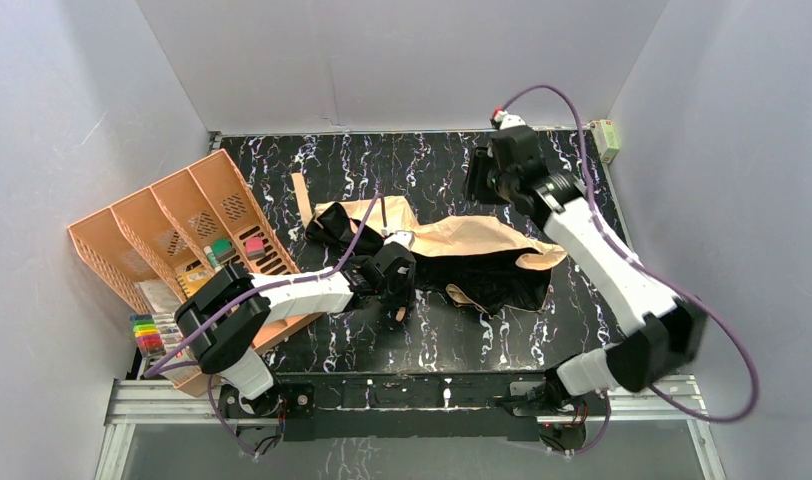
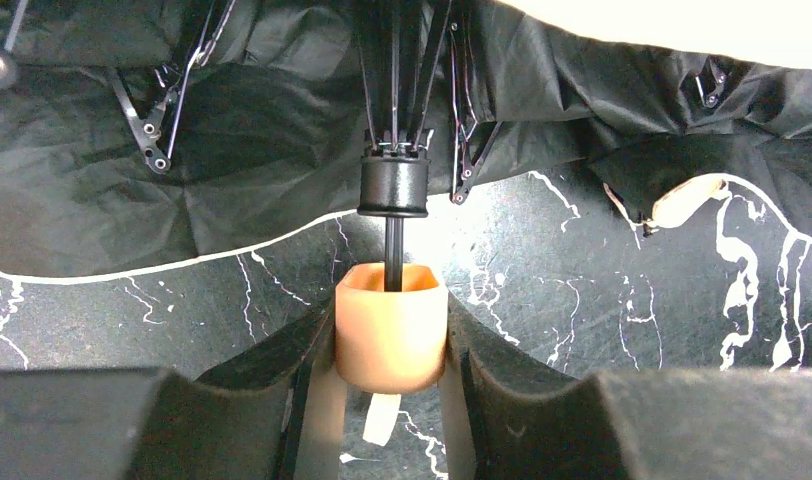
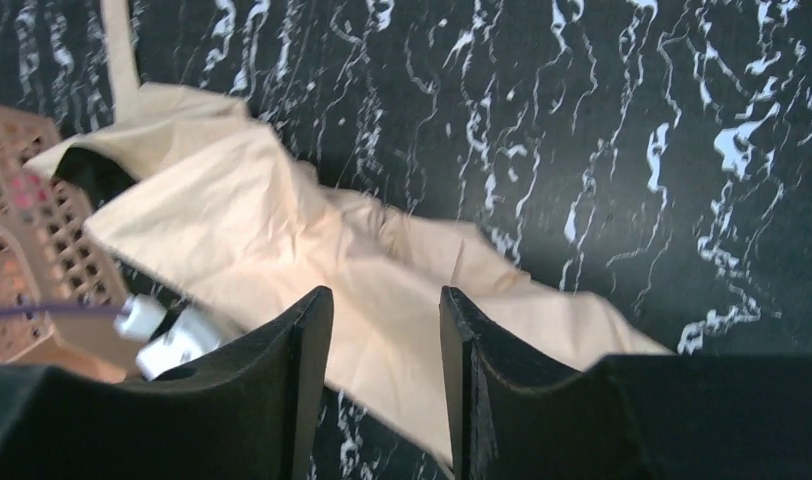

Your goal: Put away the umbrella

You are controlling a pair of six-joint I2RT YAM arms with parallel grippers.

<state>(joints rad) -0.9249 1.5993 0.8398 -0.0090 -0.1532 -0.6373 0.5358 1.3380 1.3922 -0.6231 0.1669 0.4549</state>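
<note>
Marbled table: left tool grips umbrella handle mid-table; right tool parted, empty, near back edge.

I see pale grey walls boxing in three sides of my black counter (white marble veining), evenly lit.

Between the left fingers: blocked, the umbrella handle fills the gap. Ahead: ribs and black canopy bar passage. Between the right fingers: clear. Ahead and right: bare table. Left: orange organizer obstructs.
</note>
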